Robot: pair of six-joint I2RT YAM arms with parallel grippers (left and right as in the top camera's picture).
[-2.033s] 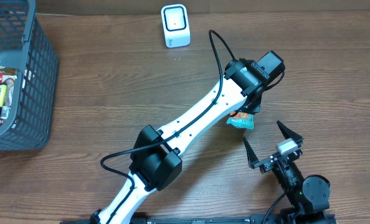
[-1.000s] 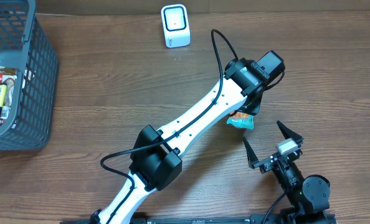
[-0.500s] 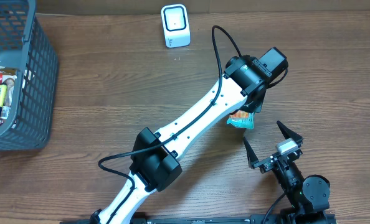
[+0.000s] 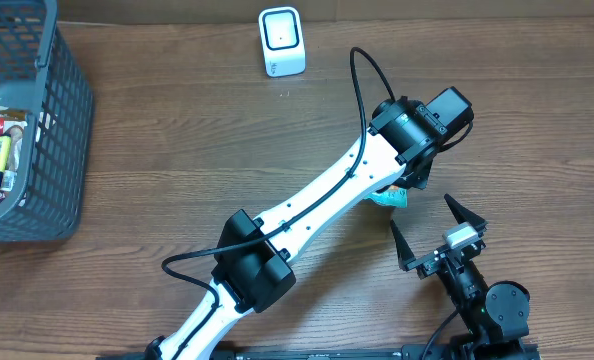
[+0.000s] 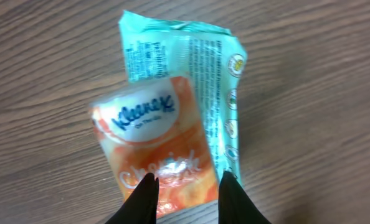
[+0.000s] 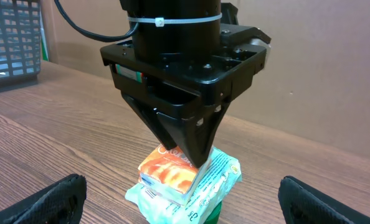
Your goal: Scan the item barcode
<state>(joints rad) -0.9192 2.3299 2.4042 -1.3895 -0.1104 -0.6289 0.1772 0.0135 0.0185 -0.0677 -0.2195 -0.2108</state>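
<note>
Just ahead of R fingers, spread wide, L fingers hover over Kleenex pack.

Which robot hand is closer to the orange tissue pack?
Left. The left hand is right over the tissue pack, its fingers pointing at it from above. The right hand sits wide open just short of the pack, not touching it.

Tissue pack on table under left pincer, scanner behind, basket far left.
</note>
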